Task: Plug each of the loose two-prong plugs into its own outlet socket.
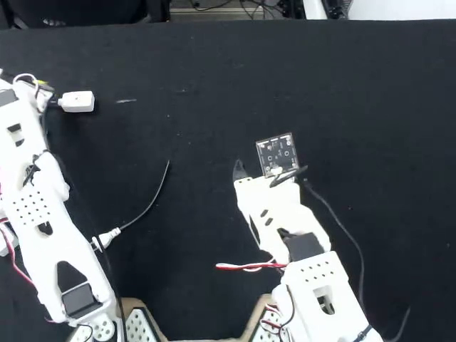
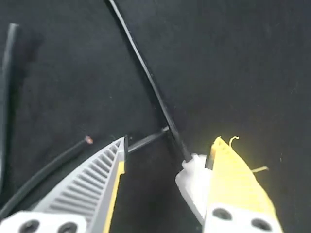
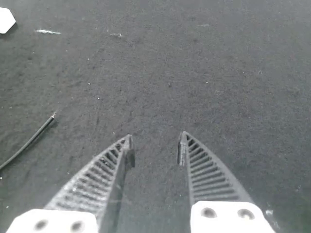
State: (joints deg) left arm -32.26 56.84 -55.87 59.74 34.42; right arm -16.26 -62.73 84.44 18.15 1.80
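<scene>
Grasp step, apparently: left gripper (image 2: 170,141) released, plug (image 2: 192,177) between fingers; right gripper (image 3: 156,138) released, empty. Next: clench on plug.

My left arm (image 1: 43,235) lies along the nine o'clock side of the high view, stretched from seven toward ten o'clock, with my left gripper (image 2: 170,143) spread wide. My right arm (image 1: 299,256) rises from five o'clock, aimed at eleven, my right gripper (image 3: 155,141) parted by a modest gap.
</scene>
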